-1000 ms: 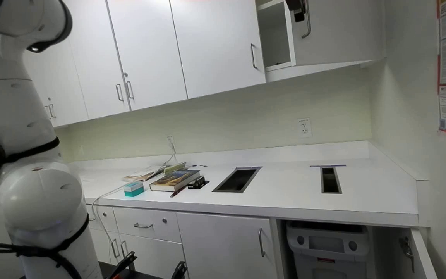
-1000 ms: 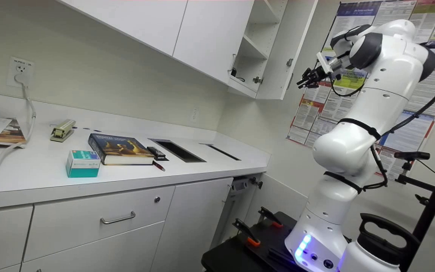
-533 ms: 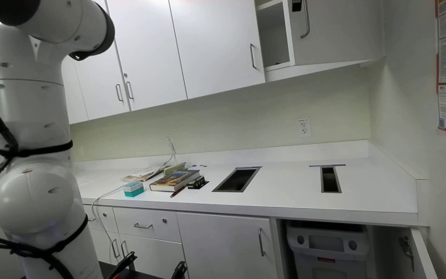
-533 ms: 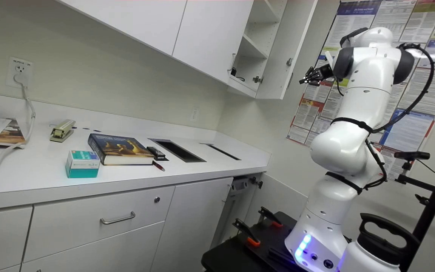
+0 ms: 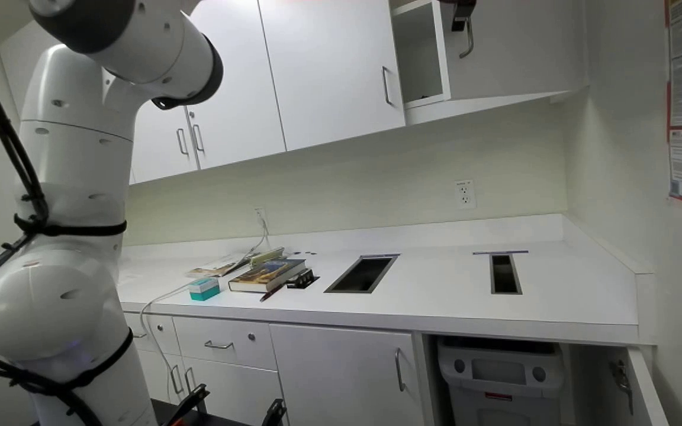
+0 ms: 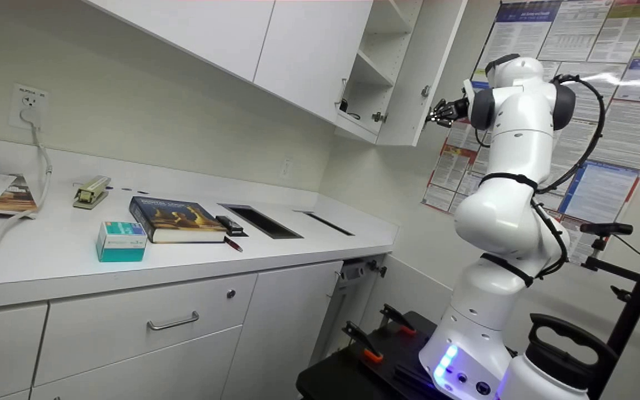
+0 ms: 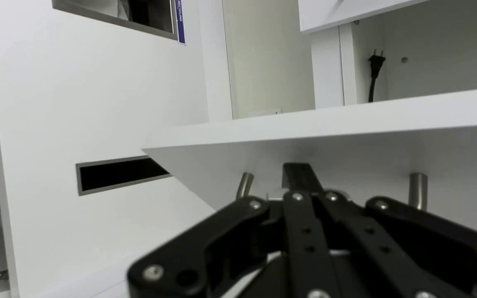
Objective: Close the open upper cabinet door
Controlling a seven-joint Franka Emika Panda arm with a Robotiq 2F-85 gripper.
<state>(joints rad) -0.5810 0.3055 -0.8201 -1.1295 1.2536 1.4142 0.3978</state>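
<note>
One flat white upper-cabinet door (image 5: 521, 53) stands open; black two-finger gripper (image 7: 302, 178) (pressed together) near silver bar handle (image 7: 418, 191).

The gripper (image 7: 300, 178) is finished in black, dotted with silvery screws (image 7: 297, 196), and just ahead of it plain white is shown by the upper cabinet door (image 7: 346, 153), silver by its bar handle (image 7: 418, 190). Well below the gripper, on a white countertop (image 6: 70, 239), a box (image 6: 121, 242) is banded in white and teal, and a book (image 6: 181, 219) is covered in dark blue and golden brown. Behind the gripper, the white arm (image 6: 511, 150) is trimmed with dark grey; beyond both in an exterior view, posters (image 6: 625, 133) are blocked in white, blue, yellow-green and red.
</note>
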